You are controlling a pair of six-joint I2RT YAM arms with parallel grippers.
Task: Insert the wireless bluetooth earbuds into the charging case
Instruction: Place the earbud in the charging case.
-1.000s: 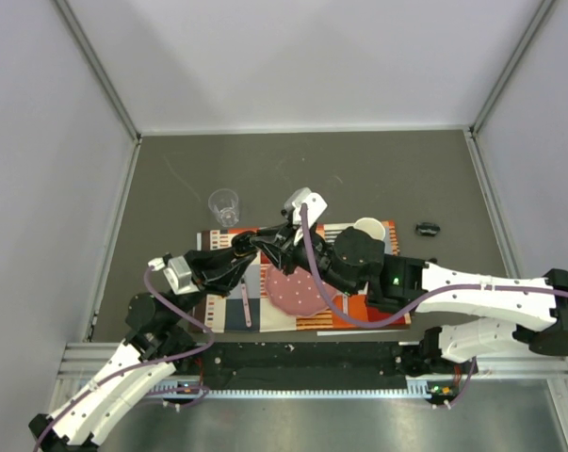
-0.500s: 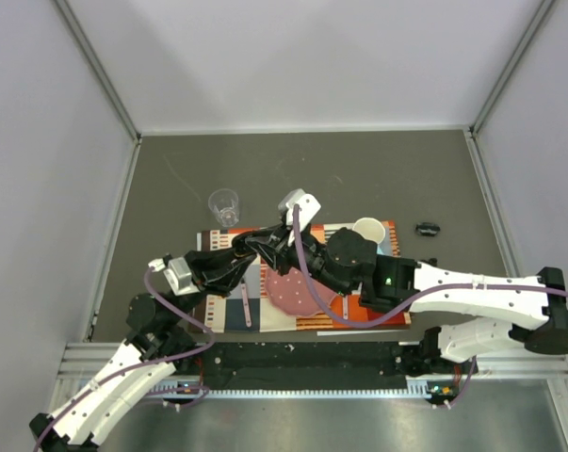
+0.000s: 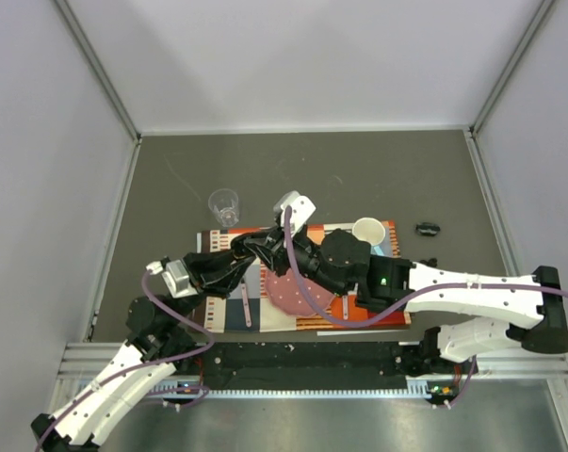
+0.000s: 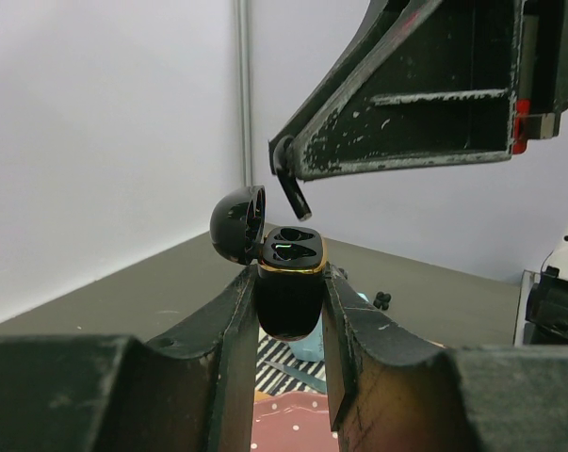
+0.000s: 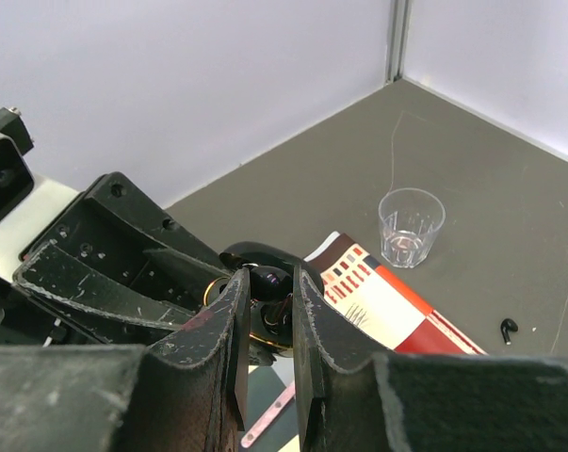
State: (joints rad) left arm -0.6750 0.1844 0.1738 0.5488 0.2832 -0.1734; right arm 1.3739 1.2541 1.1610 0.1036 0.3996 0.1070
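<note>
My left gripper [image 4: 290, 282] is shut on the charging case [image 4: 288, 306], a small black case held upright with its lid [image 4: 236, 224] swung open to the left. In the top view the two grippers meet above the mat, left gripper [image 3: 251, 248] against right gripper [image 3: 270, 247]. My right gripper [image 5: 269, 282] is shut on one black earbud [image 5: 270, 275]. From the left wrist view that earbud [image 4: 291, 188] hangs stem-down just above the case's open wells, a small gap apart. A second earbud [image 5: 509, 328] lies on the table past the mat.
A clear plastic cup [image 3: 224, 204] stands behind the patterned mat [image 3: 364, 313]. On the mat are a pink dotted plate [image 3: 291, 294], a white and blue mug [image 3: 368, 231] and a pink stick [image 3: 247, 306]. A small black object [image 3: 427, 228] lies at the right.
The right arm has moved only a little, still holding the earbud over the open case. The left gripper with the case has barely moved.
</note>
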